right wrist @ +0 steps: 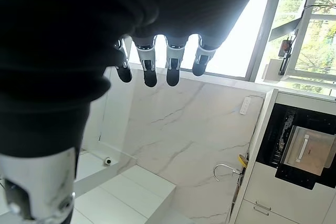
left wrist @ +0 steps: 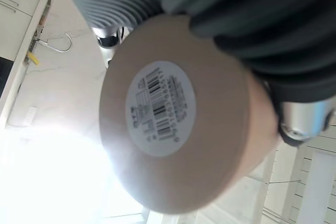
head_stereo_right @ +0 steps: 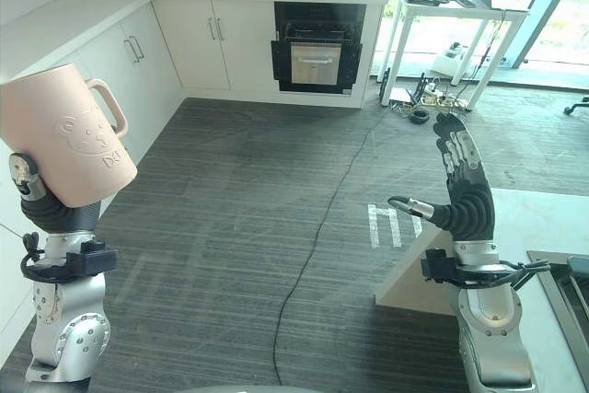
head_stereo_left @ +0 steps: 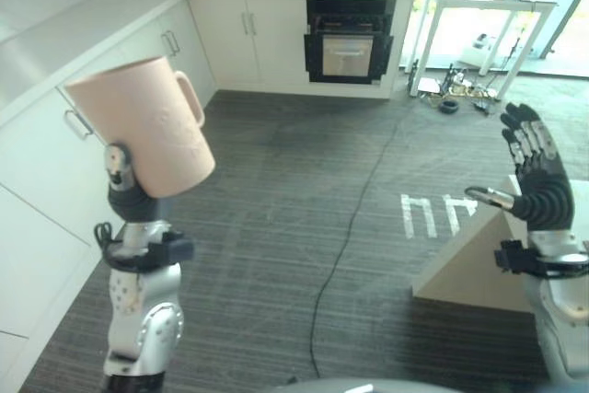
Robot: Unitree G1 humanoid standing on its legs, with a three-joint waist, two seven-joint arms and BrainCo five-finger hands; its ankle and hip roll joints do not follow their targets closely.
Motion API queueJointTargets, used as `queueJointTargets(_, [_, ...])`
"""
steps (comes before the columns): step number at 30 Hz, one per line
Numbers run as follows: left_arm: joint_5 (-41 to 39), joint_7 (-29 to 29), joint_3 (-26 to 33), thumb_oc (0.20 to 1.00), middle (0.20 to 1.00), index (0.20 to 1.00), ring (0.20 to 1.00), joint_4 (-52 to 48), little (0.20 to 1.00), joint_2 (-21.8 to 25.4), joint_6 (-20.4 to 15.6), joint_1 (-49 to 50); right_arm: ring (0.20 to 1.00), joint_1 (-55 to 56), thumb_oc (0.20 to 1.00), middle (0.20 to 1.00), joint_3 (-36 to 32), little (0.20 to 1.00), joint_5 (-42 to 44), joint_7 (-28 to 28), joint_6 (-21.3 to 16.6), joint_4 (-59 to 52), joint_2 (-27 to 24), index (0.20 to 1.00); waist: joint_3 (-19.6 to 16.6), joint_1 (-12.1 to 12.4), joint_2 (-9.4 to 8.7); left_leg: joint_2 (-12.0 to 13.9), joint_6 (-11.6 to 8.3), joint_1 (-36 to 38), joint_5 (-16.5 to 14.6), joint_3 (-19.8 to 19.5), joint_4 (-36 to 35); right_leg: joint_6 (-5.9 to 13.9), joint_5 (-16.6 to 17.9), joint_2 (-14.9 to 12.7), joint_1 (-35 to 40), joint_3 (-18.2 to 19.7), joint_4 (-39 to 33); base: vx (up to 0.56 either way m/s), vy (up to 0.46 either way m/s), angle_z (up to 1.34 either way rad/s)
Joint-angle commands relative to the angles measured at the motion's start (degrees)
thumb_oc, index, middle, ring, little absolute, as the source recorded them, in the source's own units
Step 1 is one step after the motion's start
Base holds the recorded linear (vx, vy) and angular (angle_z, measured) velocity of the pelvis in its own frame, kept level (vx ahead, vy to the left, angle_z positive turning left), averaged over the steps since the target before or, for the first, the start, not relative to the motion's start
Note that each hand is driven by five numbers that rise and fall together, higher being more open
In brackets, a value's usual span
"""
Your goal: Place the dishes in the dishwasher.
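L hand [head_stereo_left: 129,195] gripping pink mug [head_stereo_left: 147,126], white cabinets [head_stereo_left: 46,172] beside, R hand [head_stereo_right: 465,195] spread

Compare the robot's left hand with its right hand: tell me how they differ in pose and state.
The left hand is curled round a pink mug, held tilted with its handle toward the kitchen; the right hand holds nothing.
The left hand's fingers are largely hidden behind the mug, while the right hand's fingers stand straight and upward, thumb out to the side.
Both are raised above the grey floor.
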Motion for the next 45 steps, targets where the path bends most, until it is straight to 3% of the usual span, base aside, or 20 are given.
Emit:
queueJointTargets(1, [-1.3, -1.3, 3.0, 0.200, 0.200, 0.200, 0.200, -0.3, 0.200, 1.5, -2.0, -1.5, 1.000, -2.4, 1.000, 1.000, -0.9, 1.000, 0.6, 1.0, -3.3, -1.2, -1.0, 1.000, -1.3, -0.4, -0.18, 3.6, -1.40, 1.7, -3.1, -0.4, 0.3, -0.15, 0.8, 2.3, 0.5, -0.9, -1.2, -0.02, 0.067, 0.01])
queueJointTargets(2, [5.0, 1.8, 1.8, 0.200, 0.200, 0.200, 0.200, 2.8, 0.200, 1.6, -4.0, 0.5, 1.000, -1.9, 1.000, 1.000, 3.1, 1.000, 8.9, 6.8, -2.7, 1.9, 1.1, 1.000, 1.9, 1.1, -1.05, -0.3, 2.48, 3.1, -6.2, -1.8, 0.3, 0.65, 5.1, -2.0, -9.6, -4.6, 20.8, -0.01, 0.086, -0.06])
queueJointTargets(3, [5.5, 2.0, 1.8, 0.200, 0.200, 0.200, 0.200, 2.9, 0.200, 1.6, -4.3, 0.6, 1.000, -1.6, 1.000, 1.000, 3.0, 1.000, 9.2, 7.1, -2.9, 1.8, 1.2, 1.000, 2.1, 1.2, -0.72, 0.0, 2.58, 2.9, -5.8, -2.3, 0.3, 0.49, 5.1, -2.6, -10.6, -4.4, 24.9, 0.00, 0.073, 0.00])
queueJointTargets(4, [6.2, 3.2, 1.2, 0.200, 0.200, 0.200, 0.200, 4.1, 0.200, 1.5, -4.2, -0.6, 1.000, -0.9, 1.000, 1.000, 3.0, 1.000, 9.5, 6.9, -2.5, 2.1, 1.9, 1.000, 2.8, -0.2, -0.89, 0.1, 2.38, 2.4, -4.9, -5.0, 0.3, -0.49, 3.5, -0.9, -13.8, 1.3, 28.1, 0.04, -0.095, 0.05])
queueJointTargets(5, [4.0, 1.7, 0.7, 0.200, 0.200, 0.200, 0.200, 4.7, 0.200, 1.4, -3.8, -2.5, 1.000, 0.1, 1.000, 1.000, 2.2, 1.000, 9.6, 6.2, -3.5, 2.4, 2.1, 1.000, 2.0, -1.9, -1.44, 0.4, 1.54, 1.7, -4.2, -8.2, 0.3, -1.62, 0.0, 3.1, -11.5, 7.2, 16.3, 0.04, -0.203, 0.41])
queueJointTargets(6, [3.1, -0.6, 0.6, 0.200, 0.200, 0.200, 0.200, 5.3, 0.200, 1.3, -3.5, -4.1, 1.000, 1.0, 1.000, 1.000, 1.3, 1.000, 8.8, 5.0, -4.2, 2.3, 2.3, 1.000, 1.1, -2.5, -1.74, 0.3, 1.49, 0.4, -3.9, -9.2, 0.3, -1.56, -1.0, 3.7, -8.8, 9.1, 9.2, 0.09, -0.303, 1.43])
queueJointTargets(7, [5.5, 0.3, -0.2, 0.200, 0.200, 0.200, 0.200, 5.2, 0.200, 0.6, -4.4, -4.1, 1.000, 0.2, 1.000, 1.000, 1.5, 1.000, 7.5, 3.5, -4.3, 3.6, 2.3, 1.000, 0.7, -2.8, -2.11, 0.6, 0.68, 0.7, -3.9, -8.8, 0.3, -0.78, 0.6, 4.0, -5.6, 9.4, 3.5, 0.07, -0.196, 2.22])
queueJointTargets(9, [5.3, 3.8, -1.0, 0.200, 0.200, 0.200, 0.200, 3.9, 0.200, 0.9, -4.8, -2.7, 1.000, -1.7, 1.000, 1.000, 2.1, 1.000, 8.6, 3.0, -2.9, 3.2, 1.2, 1.000, 0.3, -2.1, -2.03, 0.9, 0.41, 1.8, -4.1, -7.6, 0.3, -1.24, 1.4, 4.8, -1.8, 9.8, -1.2, 0.07, -0.162, 1.82])
queueJointTargets(14, [5.7, 4.8, 0.5, 0.200, 0.200, 0.200, 0.200, 2.0, 0.200, 0.8, -3.9, 0.1, 1.000, -1.8, 1.000, 1.000, 2.2, 1.000, 6.5, 3.1, -2.0, 1.5, -0.6, 1.000, -1.0, -1.2, -1.64, 1.3, 0.38, 1.8, -4.5, -7.1, 0.3, -1.80, 0.2, 5.8, -1.6, 11.3, -1.2, 0.03, -0.080, -0.30])
queueJointTargets(23, [6.0, 4.7, 0.5, 0.200, 0.200, 0.200, 0.200, 2.3, 0.200, 2.0, -3.3, -0.7, 1.000, -1.2, 1.000, 1.000, 2.7, 1.000, 7.0, 2.0, -0.8, 0.6, 0.0, 1.000, -1.6, -2.4, -0.84, 2.1, 0.10, 2.8, -5.0, -6.4, 0.3, -2.08, -0.4, 6.4, -0.8, 11.1, -1.2, 0.01, -0.098, -0.02])
queueJointTargets(27, [5.6, 4.3, 0.2, 0.200, 0.200, 0.200, 0.200, 2.5, 0.200, 2.4, -3.4, -0.9, 1.000, -1.5, 1.000, 1.000, 3.3, 1.000, 8.2, 2.8, -0.5, 0.2, -0.4, 1.000, -0.9, -3.2, -0.57, 3.0, -0.66, 3.8, -4.2, -5.5, 0.8, -3.23, -1.0, 8.1, -0.2, 12.4, -1.2, 0.05, -0.271, -0.03])
queueJointTargets(28, [5.8, 4.2, 0.2, 0.200, 0.200, 0.200, 0.200, 2.6, 0.200, 2.4, -3.7, -0.8, 1.000, -1.6, 1.000, 1.000, 3.2, 1.000, 8.9, 3.3, -0.6, 0.2, -0.9, 1.000, -0.1, -3.3, -1.00, 3.0, -1.19, 2.7, -4.8, -4.6, 5.1, -3.74, -0.9, 8.1, 0.1, 12.6, -1.2, 0.07, -0.353, -0.22])
queueJointTargets(29, [5.8, 4.0, 0.2, 0.200, 0.200, 0.200, 0.200, 2.5, 0.200, 2.3, -4.2, -0.6, 1.000, -1.5, 1.000, 1.000, 3.1, 1.000, 9.5, 4.1, -1.1, 0.0, -1.5, 1.000, 1.2, -3.4, -1.73, 3.8, -2.20, -1.6, -3.0, -3.3, 15.9, -4.90, -0.9, 8.1, 0.4, 12.5, -1.2, 0.07, -0.373, -0.37])
queueJointTargets(31, [4.6, 2.0, 1.4, 0.200, 0.200, 0.200, 0.200, 2.1, 0.200, 1.7, -5.8, 1.8, 1.000, 0.1, 1.000, 1.000, 1.9, 1.000, 9.8, 6.7, -2.2, -0.3, -1.4, 1.000, 2.7, -3.7, -2.86, 3.3, -1.27, -7.8, -3.9, -3.7, 29.7, -6.05, -0.2, 7.5, -0.1, 12.8, -0.6, 0.17, -0.210, -0.19])
queueJointTargets(33, [3.9, 1.1, 2.2, 0.200, 0.200, 0.200, 0.200, 1.5, 0.200, 1.4, -4.6, 2.9, 1.000, 0.8, 1.000, 1.000, 1.1, 1.000, 10.1, 7.4, -0.9, -0.9, -1.4, 1.000, 3.2, -3.7, -2.37, 6.1, -1.61, -9.1, -2.1, -1.7, 24.8, -5.95, -1.0, 8.1, 0.3, 12.5, -0.5, 0.30, 0.153, -0.07])
queueJointTargets(34, [3.7, 2.2, 1.7, 0.200, 0.200, 0.200, 0.200, 2.2, 0.200, 1.6, -4.7, 2.9, 1.000, -0.4, 1.000, 1.000, 1.2, 1.000, 11.0, 8.5, -0.9, 0.0, -1.9, 1.000, 3.6, -2.9, -0.88, 9.6, -3.96, -9.3, 3.4, -0.1, 8.4, -5.01, -3.4, 8.5, 2.4, 12.4, -1.2, 0.55, 0.426, -0.35])
queueJointTargets(35, [3.4, 3.1, 1.2, 0.200, 0.200, 0.200, 0.200, 2.4, 0.200, 1.7, -5.3, 3.2, 1.000, -0.5, 1.000, 1.000, 0.8, 1.000, 11.1, 9.3, -0.7, 0.0, -2.6, 1.000, 3.7, -2.0, -0.18, 11.0, -4.95, -9.4, 7.4, -0.8, 0.5, -4.64, -5.2, 8.7, 4.8, 13.3, -1.2, 0.62, 0.490, -0.09])
queueJointTargets(38, [3.1, 3.1, 0.0, 0.200, 0.200, 0.200, 0.200, 3.5, 0.200, 1.4, -7.1, 3.5, 1.000, -1.2, 1.000, 1.000, 0.9, 1.000, 10.8, 9.2, -1.4, 1.0, -3.6, 1.000, 4.1, -1.1, 0.32, 13.0, -5.91, -13.5, 10.2, -1.9, 0.3, -5.12, -7.4, 8.8, 8.0, 14.2, -1.2, 0.32, 0.298, -0.12])
queueJointTargets(40, [4.0, 3.6, -0.6, 0.200, 0.200, 0.200, 0.200, 4.3, 0.200, 1.0, -8.2, 2.7, 1.000, -2.6, 1.000, 1.000, 1.2, 1.000, 11.3, 9.0, -3.3, 2.1, -4.2, 1.000, 4.4, -0.8, 0.20, 13.0, -5.41, -14.1, 8.9, -0.2, 0.3, -4.81, -8.5, 7.6, 9.1, 13.7, -1.2, 0.32, 0.391, -0.26])
queueJointTargets(45, [3.2, 2.2, 1.4, 0.200, 0.200, 0.200, 0.200, 3.9, 0.200, 2.4, -5.1, 0.8, 1.000, -0.4, 1.000, 1.000, 0.3, 1.000, 11.3, 8.3, -3.0, -0.6, -2.3, 1.000, 3.0, 2.5, -1.52, 9.0, -3.45, -16.4, 6.2, -1.2, 5.0, -0.21, -11.6, 2.0, 12.3, 11.3, 5.8, 0.44, 0.372, 0.04])
